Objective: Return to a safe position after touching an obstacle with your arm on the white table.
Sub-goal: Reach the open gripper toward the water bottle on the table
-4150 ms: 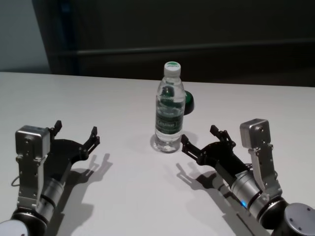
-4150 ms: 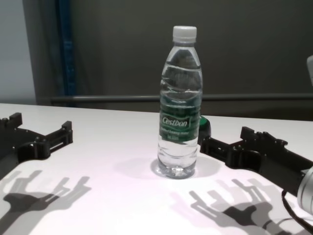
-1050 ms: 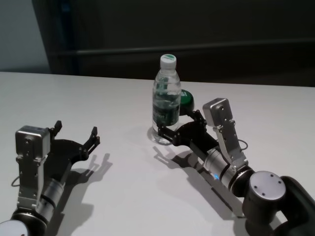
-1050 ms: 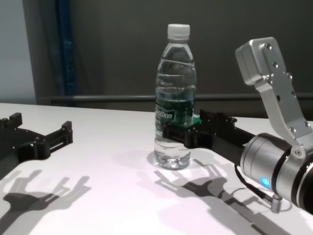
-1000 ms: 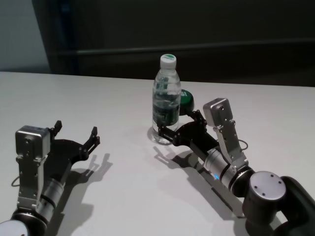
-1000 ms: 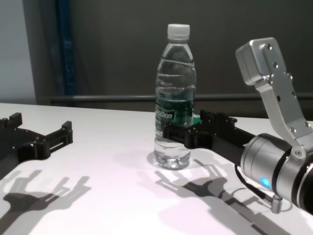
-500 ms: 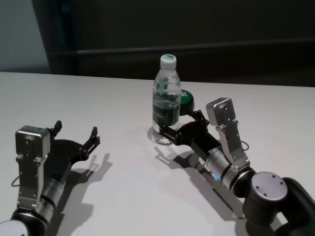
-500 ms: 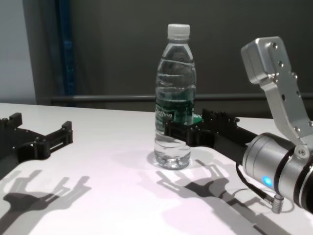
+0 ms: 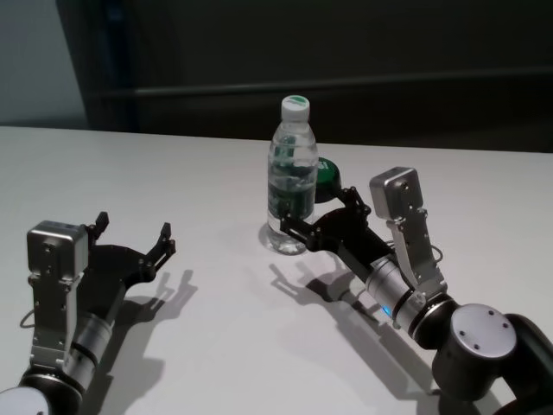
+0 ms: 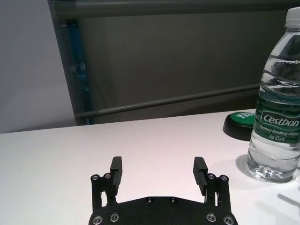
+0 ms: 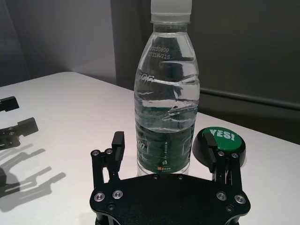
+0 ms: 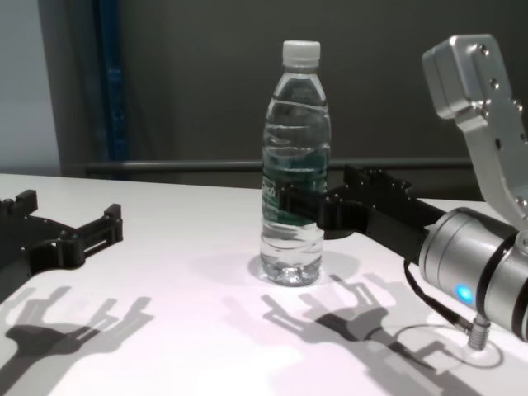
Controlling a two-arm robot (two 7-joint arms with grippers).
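Water bottle: the clear Cestbon water bottle [image 9: 291, 186] stands upright at the centre of the head view on the white desk [image 9: 216, 346], white cap on, filled nearly to the neck.
Right hand: the right hand [image 9: 318, 217] sits just right of centre in the head view, fingers spread wide, raised to label height; the bottle's lower body stands at the mouth of the 2 fingers. The wrist view shows a finger off to each side of the bottle with no squeeze; whether any finger touches the bottle I cannot tell.
Left hand: the left hand [image 9: 133, 239] is parked low at the lower left of the head view, fingers spread, well apart from the bottle.
Button: a low black-and-green "YES!" button [image 11: 220, 145] lies just behind the bottle.
Handling: likely fairly heavy with water, yet tall on a narrow base, so a sideways nudge near the label could tip or slide it; thin walls would give under a squeeze and the plastic looks smooth.
Where to hold: if ever needed, around the labelled waist; for this task, nothing to take hold of.
Retreat: pull straight back, away from the bottle, keeping the fingers clear of its sides.
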